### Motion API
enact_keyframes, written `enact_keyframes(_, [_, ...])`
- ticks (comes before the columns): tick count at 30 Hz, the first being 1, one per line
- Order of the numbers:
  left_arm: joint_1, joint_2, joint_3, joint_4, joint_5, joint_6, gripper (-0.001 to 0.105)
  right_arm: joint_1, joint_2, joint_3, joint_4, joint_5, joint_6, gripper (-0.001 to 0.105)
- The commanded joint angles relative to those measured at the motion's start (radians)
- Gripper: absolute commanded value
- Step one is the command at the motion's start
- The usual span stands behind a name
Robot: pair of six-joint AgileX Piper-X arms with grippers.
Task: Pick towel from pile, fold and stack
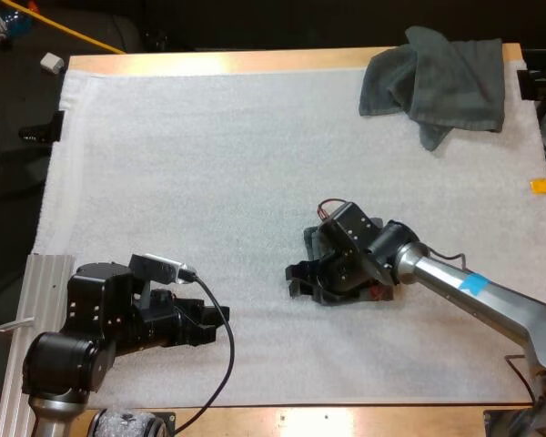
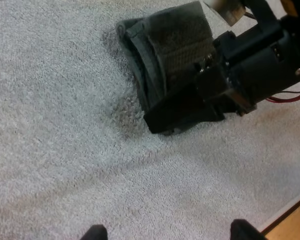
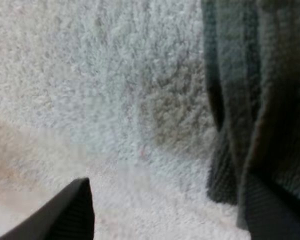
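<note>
A crumpled dark grey-green towel (image 1: 437, 82) lies at the mat's far right corner. My right gripper (image 1: 302, 278) is low over the middle of the mat, on top of a small folded towel (image 2: 175, 45) that it mostly hides from above. In the right wrist view its fingers (image 3: 65, 210) stand apart with bare mat between them, and the folded towel (image 3: 260, 75) lies along one side only. My left gripper (image 1: 209, 323) rests near the front left, open, its fingertips (image 2: 95, 232) wide apart over bare mat and facing the right gripper.
The white mat (image 1: 209, 164) covers most of the table. A ridged metal plate (image 1: 36, 300) sits at the front left edge beside my left arm. The wooden table rim (image 1: 346, 414) runs along the front.
</note>
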Motion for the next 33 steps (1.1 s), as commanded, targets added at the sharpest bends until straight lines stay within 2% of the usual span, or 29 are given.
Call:
enact_keyframes(1, [-0.002,-0.006,-0.005,0.001,0.006,0.007,0.051,0.002,-0.042,-0.002,-0.003,-0.003,-0.016,0.063])
enact_keyframes(6, [-0.002,-0.008,-0.006,0.001,0.006,0.008,0.051,0.002,-0.133,-0.003,0.037,0.102,-0.034,0.063])
enact_keyframes(10, [-0.003,-0.008,-0.005,-0.001,0.007,0.008,0.051,0.002,-0.246,-0.002,0.141,0.214,-0.088,0.062])
enact_keyframes(14, [-0.003,-0.008,-0.005,0.0,0.008,0.011,0.051,0.0,-0.352,-0.003,0.238,0.273,-0.134,0.062])
enact_keyframes(21, [-0.004,-0.009,-0.004,-0.003,0.009,0.013,0.051,0.005,-0.547,-0.004,0.379,0.331,-0.153,0.063])
enact_keyframes(23, [-0.002,-0.004,-0.004,0.001,0.007,0.015,0.051,-0.001,-0.536,-0.004,0.356,0.309,-0.145,0.063])
enact_keyframes(33, [-0.004,0.001,-0.004,-0.009,0.008,0.023,0.054,-0.002,-0.799,-0.006,0.509,0.32,-0.13,0.063])
